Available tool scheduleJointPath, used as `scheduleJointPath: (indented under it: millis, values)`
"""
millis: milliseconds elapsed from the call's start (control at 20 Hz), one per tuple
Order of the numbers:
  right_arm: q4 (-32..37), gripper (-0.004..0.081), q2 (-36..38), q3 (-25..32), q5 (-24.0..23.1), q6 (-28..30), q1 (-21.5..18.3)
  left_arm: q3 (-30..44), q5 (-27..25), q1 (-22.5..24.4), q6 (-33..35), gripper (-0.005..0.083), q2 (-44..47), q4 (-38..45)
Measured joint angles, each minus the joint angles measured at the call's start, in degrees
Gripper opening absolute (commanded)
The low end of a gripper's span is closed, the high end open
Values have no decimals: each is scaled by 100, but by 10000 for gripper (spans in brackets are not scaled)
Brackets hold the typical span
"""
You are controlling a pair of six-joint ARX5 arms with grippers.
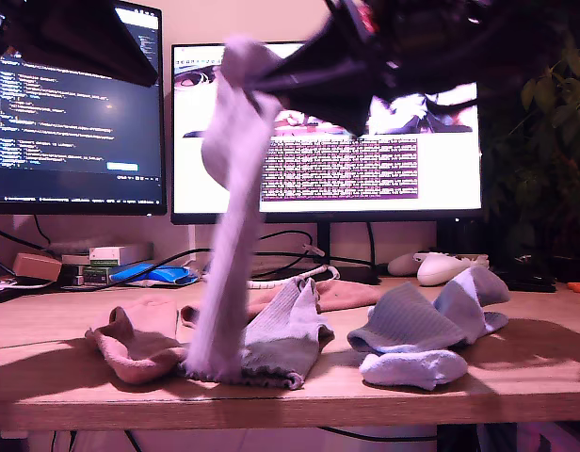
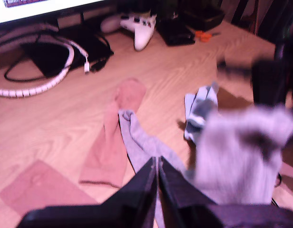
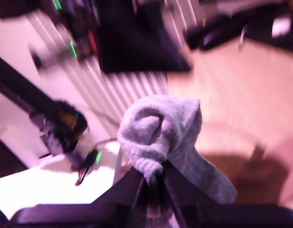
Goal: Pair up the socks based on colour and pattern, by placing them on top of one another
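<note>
The second pincer (image 3: 153, 183) gripped a limp grey-lilac sock (image 1: 232, 217) by its end, dangling over the counter (image 1: 516, 367) near the exterior view's left-centre; first pincer (image 2: 158, 178) closed, empty.

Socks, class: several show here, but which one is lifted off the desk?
The grey-lilac sock hanging long in front of the monitors in the exterior view, pinched by my second hand. The other socks lie flat on the desk.

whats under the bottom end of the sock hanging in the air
The hanging sock trails down from my second gripper, and its lower end meets a grey-lilac sock lying on the desk. The patch beneath that end is covered.
</note>
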State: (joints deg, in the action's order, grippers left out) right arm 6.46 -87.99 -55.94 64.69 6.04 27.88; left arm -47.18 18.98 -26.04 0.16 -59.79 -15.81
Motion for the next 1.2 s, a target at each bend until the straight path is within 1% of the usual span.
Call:
scheduleJointPath:
  millis: [100, 200, 350, 500, 550, 700, 850, 1000, 1100, 1200]
  values:
    - [37, -12, -7, -177, 68, 0, -118, 0, -4, -74, 0, -19, -105, 0]
    - [57, -12, -142, -234, 109, 0, -289, 0, -4, -173, -2, -19, -173, 11]
    - [-4, -12, -710, -234, 251, 0, -487, 0, -13, -247, -2, -19, -319, 101]
    - [-4, -12, -1102, -234, 264, 87, -487, 0, -42, -286, -17, -19, -590, 179]
    - [9, -12, -1126, -234, 234, 293, -490, 0, -52, -297, -44, -19, -667, 219]
    - [125, -12, -1128, -234, 116, 306, -610, 0, -52, -437, -70, -19, -907, 393]
    - [144, -12, -1185, -238, -83, 450, -1034, 0, -52, -566, -72, -19, -1252, 474]
    - [142, -12, -1224, -313, -315, 492, -1355, 0, -52, -629, -83, -19, -1604, 675]
    - [85, -12, -1224, -365, -415, 592, -1346, 0, -52, -669, -125, -19, -1818, 817]
    - [-15, -12, -1224, -369, -555, 673, -1220, 0, -52, -732, -129, -19, -2039, 966]
